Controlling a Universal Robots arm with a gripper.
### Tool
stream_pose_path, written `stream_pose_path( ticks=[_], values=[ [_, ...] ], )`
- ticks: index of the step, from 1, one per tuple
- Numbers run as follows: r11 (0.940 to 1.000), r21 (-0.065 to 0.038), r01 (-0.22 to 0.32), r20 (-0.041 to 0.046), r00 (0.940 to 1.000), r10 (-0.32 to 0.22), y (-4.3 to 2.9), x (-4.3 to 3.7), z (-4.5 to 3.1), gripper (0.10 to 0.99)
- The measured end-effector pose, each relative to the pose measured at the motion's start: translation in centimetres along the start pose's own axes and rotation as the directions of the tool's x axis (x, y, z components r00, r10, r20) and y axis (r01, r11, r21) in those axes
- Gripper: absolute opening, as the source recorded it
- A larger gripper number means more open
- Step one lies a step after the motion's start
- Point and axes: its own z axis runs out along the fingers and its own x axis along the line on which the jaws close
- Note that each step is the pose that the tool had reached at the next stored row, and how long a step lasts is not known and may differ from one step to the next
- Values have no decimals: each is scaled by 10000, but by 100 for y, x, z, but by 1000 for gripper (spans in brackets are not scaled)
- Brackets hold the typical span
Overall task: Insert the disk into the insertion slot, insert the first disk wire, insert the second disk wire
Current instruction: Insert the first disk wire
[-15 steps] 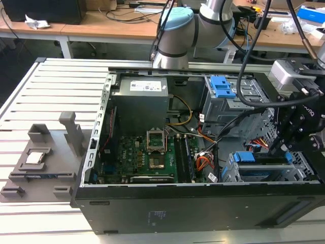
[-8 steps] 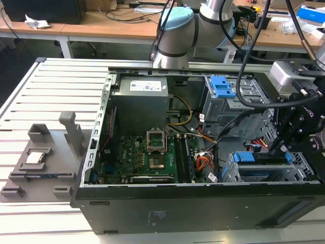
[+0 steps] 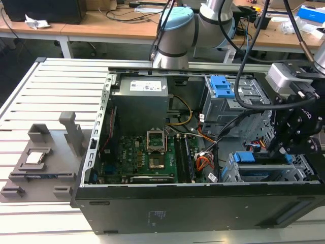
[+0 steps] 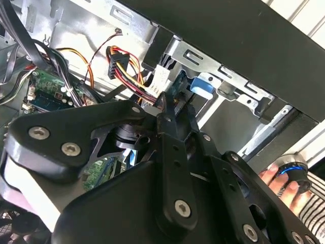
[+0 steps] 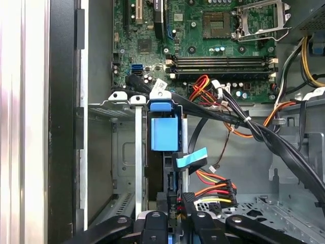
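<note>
- I am hanging my gripper [image 3: 278,148] over the corner of the open computer case [image 3: 193,208] at the exterior view's right, right above the insertion slot [image 3: 228,175].
- The disk [image 3: 261,172] is sitting inside that perforated silver cage, its blue carrier showing at the end that faces the case's interior.
- In the first wrist view I am looking along the disk [image 5: 164,133] edge-on, with the cage's metal wall [image 5: 124,152] running beside it.
- My gripper [image 5: 176,221] is holding its jaws narrow, nearly closed, and a dark plug is lying between them. I cannot tell whether they are actually pinching it.
- A black cable is curling in just beside the disk's end, to a black plug with a strip of blue tape on it.
- A plug with red, yellow and black wires [image 5: 216,187] is lying near it, a little apart from the disk.
- The green motherboard [image 5: 223,46] is lying beyond the cage, with black cables crossing between them.
- In the second wrist view my gripper [image 4: 165,109] is pointing its tips at the bundle of coloured wires beside the cage.
- A person's hand [image 4: 274,179] is resting on a blue-lit knob outside the case.
- The taller grey cage with the blue latch plate [image 3: 222,86] is standing farther back in the case, well apart from me.
</note>
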Motion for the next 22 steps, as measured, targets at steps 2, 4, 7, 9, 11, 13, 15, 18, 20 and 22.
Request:
stream_pose_path(
  ticks=[2, 4, 7, 9, 11, 13, 15, 18, 20, 22],
  values=[
    [10000, 1, 1, -1, 10000, -1, 2, 3, -45, 243],
    [10000, 1, 1, -9, 10000, -1, 7, 7, -138, 243],
    [10000, 1, -2, -53, 10000, 2, 12, 0, -217, 243],
    [10000, 1, -4, -91, 10000, 4, 15, -3, -269, 161],
    [10000, 3, -5, -115, 9999, 5, 17, -3, -317, 106],
    [10000, 3, -7, -143, 9999, 7, 20, -1, -379, 106],
    [10000, 3, -8, -171, 9999, 8, 24, 2, -446, 106],
    [10000, 3, -9, -176, 9998, 9, 24, 2, -450, 106],
    [10000, 4, -8, -175, 9998, 8, 24, 2, -451, 106],
    [10000, 3, -8, -175, 9998, 8, 24, 2, -452, 106]
  ],
)
